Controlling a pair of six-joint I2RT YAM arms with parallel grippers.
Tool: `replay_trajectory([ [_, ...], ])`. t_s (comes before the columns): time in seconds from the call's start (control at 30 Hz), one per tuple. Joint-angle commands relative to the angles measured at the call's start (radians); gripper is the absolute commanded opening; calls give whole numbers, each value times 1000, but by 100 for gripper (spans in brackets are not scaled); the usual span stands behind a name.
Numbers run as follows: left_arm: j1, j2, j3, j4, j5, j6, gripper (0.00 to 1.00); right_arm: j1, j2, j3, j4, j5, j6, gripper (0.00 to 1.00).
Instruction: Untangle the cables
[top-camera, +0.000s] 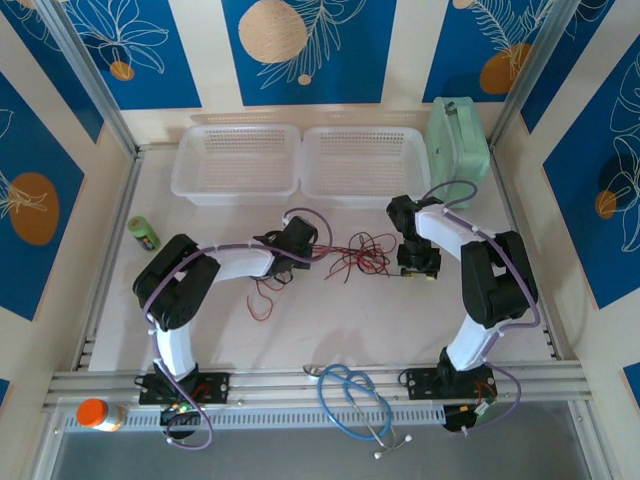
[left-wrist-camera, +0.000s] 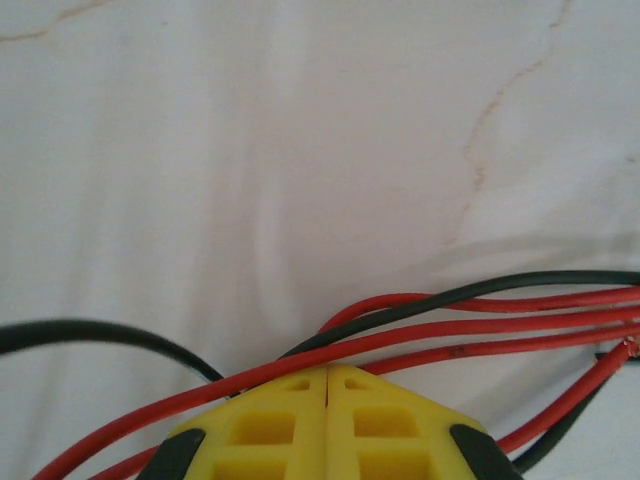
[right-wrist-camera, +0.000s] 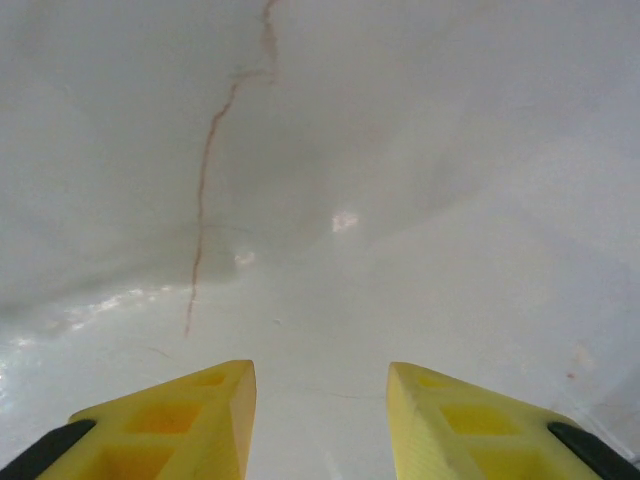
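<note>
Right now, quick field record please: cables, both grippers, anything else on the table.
cables: red and black wires, loose tangle mid-table, between the grippers
left gripper: shut, strands crossing right at its tips; pinch unclear
right gripper: open, nothing between its jaws, over bare table
baskets: two white, side by side at the far edge
stethoscope: blue, near edge between the arm bases
small green bottle: left side
</note>
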Motion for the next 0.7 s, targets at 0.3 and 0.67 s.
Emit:
replay_trajectory([
  [0.3,6,-109,2,-271,-20,109,0,-70,-224,-53,51,-284,39,50],
  [0.67,-94,-90,246,-372,-14,179,1,-23,-189,-208,426,-644,371,53],
])
